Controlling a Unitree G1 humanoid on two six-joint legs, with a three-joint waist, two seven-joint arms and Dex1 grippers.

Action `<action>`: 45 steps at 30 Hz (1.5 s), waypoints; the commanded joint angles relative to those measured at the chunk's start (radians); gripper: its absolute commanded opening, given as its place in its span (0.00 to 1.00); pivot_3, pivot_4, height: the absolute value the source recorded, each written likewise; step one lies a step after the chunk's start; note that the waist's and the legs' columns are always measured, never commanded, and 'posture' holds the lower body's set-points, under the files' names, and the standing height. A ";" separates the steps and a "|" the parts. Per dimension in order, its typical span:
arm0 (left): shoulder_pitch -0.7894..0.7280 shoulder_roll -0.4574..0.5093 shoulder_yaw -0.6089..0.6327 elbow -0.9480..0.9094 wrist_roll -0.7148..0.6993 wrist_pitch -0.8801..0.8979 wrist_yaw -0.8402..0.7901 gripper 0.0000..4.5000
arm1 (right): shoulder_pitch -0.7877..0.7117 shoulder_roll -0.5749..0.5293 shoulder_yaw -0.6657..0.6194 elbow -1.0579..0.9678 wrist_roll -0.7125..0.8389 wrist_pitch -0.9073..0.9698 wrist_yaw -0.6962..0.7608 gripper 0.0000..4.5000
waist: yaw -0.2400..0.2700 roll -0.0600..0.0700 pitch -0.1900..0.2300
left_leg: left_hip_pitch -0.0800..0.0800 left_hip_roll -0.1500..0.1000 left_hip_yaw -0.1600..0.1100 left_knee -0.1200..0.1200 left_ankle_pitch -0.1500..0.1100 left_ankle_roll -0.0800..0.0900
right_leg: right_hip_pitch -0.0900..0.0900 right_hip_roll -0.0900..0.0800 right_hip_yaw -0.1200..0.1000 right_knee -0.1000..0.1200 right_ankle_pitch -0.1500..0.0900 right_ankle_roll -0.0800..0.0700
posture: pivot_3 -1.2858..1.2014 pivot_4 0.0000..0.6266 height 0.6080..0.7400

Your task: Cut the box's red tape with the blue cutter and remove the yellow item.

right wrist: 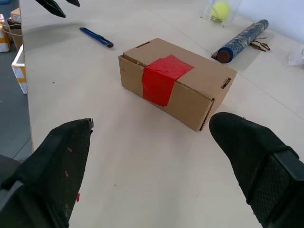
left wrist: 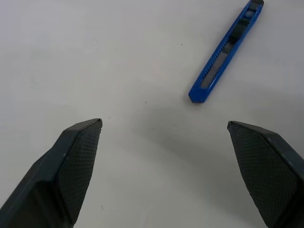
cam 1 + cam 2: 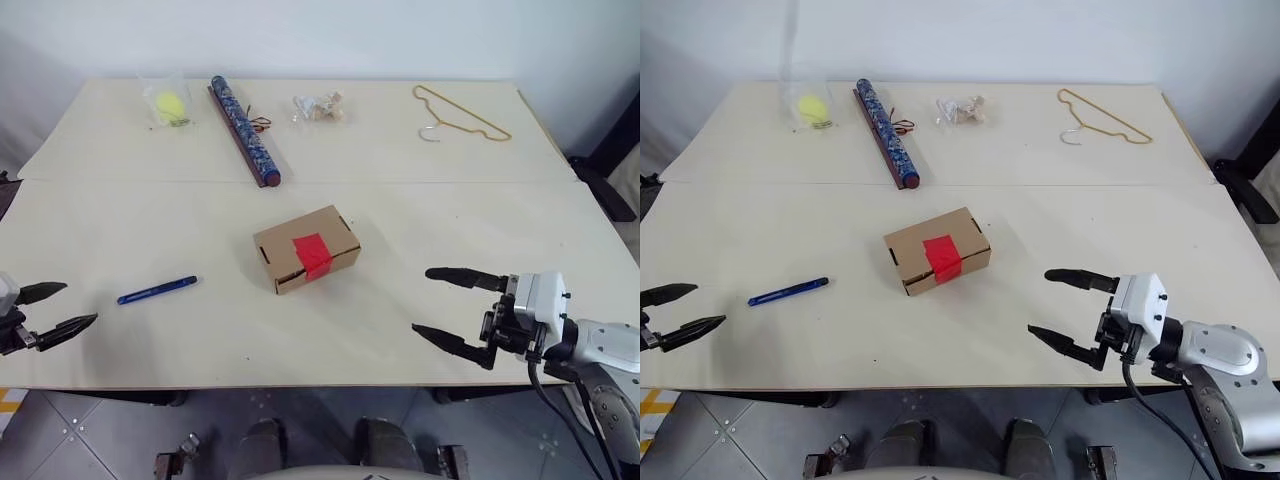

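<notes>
Bright even light, soft faint shadows, sharp focus, no glare, slight edge distortion

Nothing here can be read. The box (image 3: 306, 248) and its red tape (image 3: 312, 255) are plain, the blue cutter (image 2: 227, 50) bears no legible mark, and the patterned tube (image 3: 243, 129) at the far side shows only decoration.

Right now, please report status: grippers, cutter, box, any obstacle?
Left gripper open, empty, short of blue cutter. Right gripper open, empty, beside box. Red tape uncut. Nothing in the way.
</notes>
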 commanded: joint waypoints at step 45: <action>-0.525 -0.624 -0.665 -0.574 0.241 0.548 0.020 0.00 | -0.490 0.121 0.435 0.273 -0.331 0.351 -0.176 0.00 | 0.008 -0.004 0.000 | -0.005 0.001 0.002 0.017 -0.001 0.000 | 0.001 0.000 0.001 0.003 0.003 0.002 | 0.52 0.24 1.00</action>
